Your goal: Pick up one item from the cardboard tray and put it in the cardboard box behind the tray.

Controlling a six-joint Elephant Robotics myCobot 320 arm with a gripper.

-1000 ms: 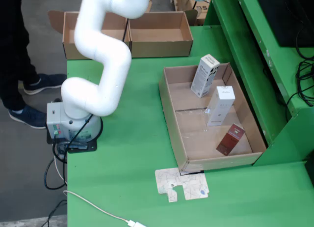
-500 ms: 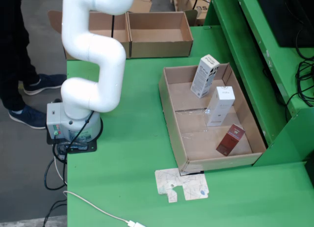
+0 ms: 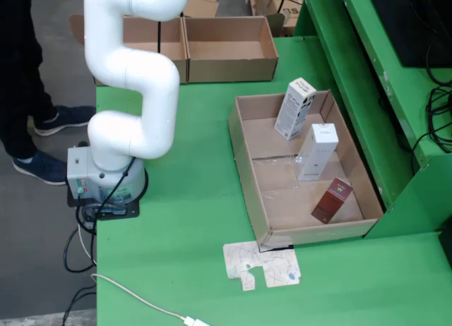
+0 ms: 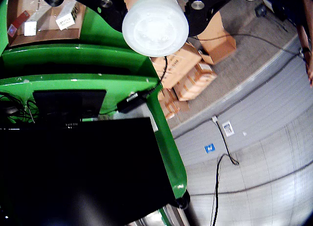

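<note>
The cardboard tray lies on the green table and holds three small boxes: a white-and-black one at the back, a white one in the middle and a dark red one at the front. Two open cardboard boxes stand behind it. The white arm rises out of the top of the fixed view, so the gripper is not seen there. In the gripper view, black gripper parts flank a white round object at the top edge. I cannot tell what that object is. The tray shows far off at top left.
The arm's base sits at the table's left edge. A flat cardboard piece and a white cable lie near the front. A green shelf frame borders the right. A person's feet are at left. A black monitor fills the gripper view's lower left.
</note>
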